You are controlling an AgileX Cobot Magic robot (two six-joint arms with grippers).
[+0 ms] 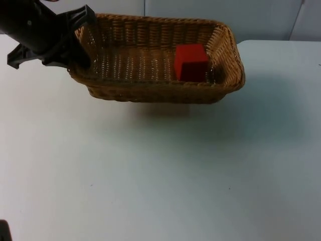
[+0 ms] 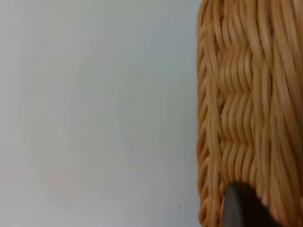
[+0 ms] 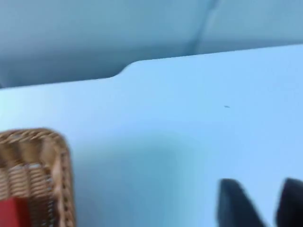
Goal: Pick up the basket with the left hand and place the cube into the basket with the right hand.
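Observation:
A woven wicker basket (image 1: pixel 150 88) hangs a little above the white table, throwing a shadow beneath it. My left gripper (image 1: pixel 80 40) is shut on the basket's left end wall, one finger inside and one outside. In the left wrist view the basket wall (image 2: pixel 251 94) fills one side, with a black fingertip (image 2: pixel 241 208) against it. A red cube (image 1: pixel 190 63) rests inside the basket at its right end. The right wrist view shows the basket's corner (image 3: pixel 61 165) with the cube (image 3: pixel 14 213) inside. My right gripper (image 3: pixel 262 203) moves nearly shut and empty over bare table, off to the basket's right.
White table (image 1: pixel 150 175) spreads in front of and to the right of the basket. The grey partition wall (image 1: pixel 200 10) stands just behind it. A small dark object (image 1: pixel 4 231) sits at the near left corner.

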